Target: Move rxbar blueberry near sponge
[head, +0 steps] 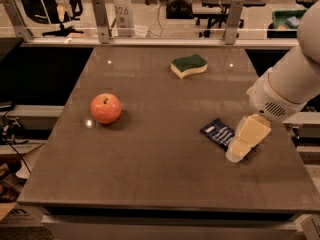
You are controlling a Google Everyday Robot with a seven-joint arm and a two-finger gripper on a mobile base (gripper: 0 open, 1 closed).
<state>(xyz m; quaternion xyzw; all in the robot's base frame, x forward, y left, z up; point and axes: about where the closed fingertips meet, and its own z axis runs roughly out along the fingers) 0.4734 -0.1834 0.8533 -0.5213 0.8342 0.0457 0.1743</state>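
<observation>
The rxbar blueberry (217,132), a flat dark navy bar with white print, lies on the table's right side, partly covered at its lower right end by my gripper. My gripper (239,151) comes in from the right on a white arm, pointing down-left, its pale tip over the bar's near end. The sponge (189,65), green top on yellow foam, lies at the far middle of the table, well apart from the bar.
A red-orange apple (105,108) sits on the left half of the brown table (150,169). Metal posts and a rail (100,19) stand along the far edge. The table's right edge is close to my arm.
</observation>
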